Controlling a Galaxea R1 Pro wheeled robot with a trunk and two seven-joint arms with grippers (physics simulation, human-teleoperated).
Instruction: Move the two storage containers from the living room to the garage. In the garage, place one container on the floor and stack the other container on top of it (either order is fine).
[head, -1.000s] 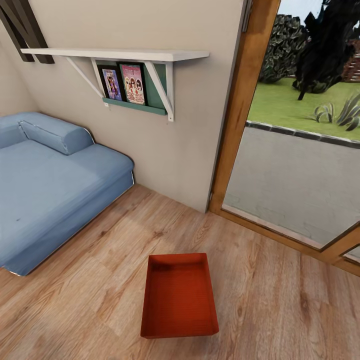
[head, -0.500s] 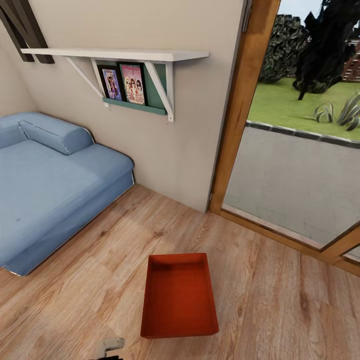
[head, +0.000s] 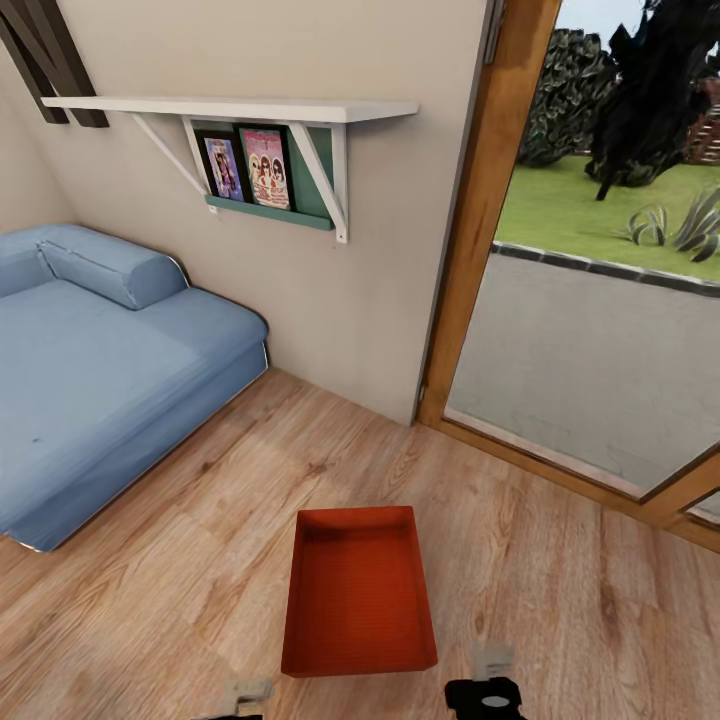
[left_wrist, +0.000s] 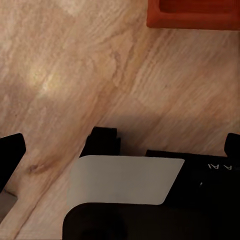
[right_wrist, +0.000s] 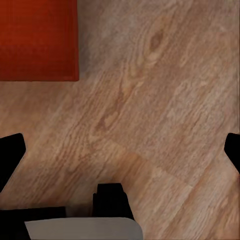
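One orange-red lidless storage container (head: 358, 590) sits empty on the light wood-plank floor of the living room, low in the head view. Part of my left arm (head: 246, 692) pokes in just below the container's near left corner, and part of my right arm (head: 487, 688) just off its near right corner. In the left wrist view my left gripper (left_wrist: 121, 150) is open above the planks, with the container's edge (left_wrist: 195, 12) ahead. My right gripper (right_wrist: 121, 152) is open too, the container's corner (right_wrist: 37, 40) ahead and to one side. The garage is out of view.
A blue sofa (head: 100, 370) stands at the left against the beige wall. A white shelf (head: 230, 110) with framed pictures hangs above it. A wood-framed glass door (head: 600, 350) fills the right, with pavement and lawn outside. Bare planks (head: 180, 560) surround the container.
The camera has held still. My left arm has crept further into the bottom edge, and my right arm has risen into view beside the container's near right corner. The container has not moved.
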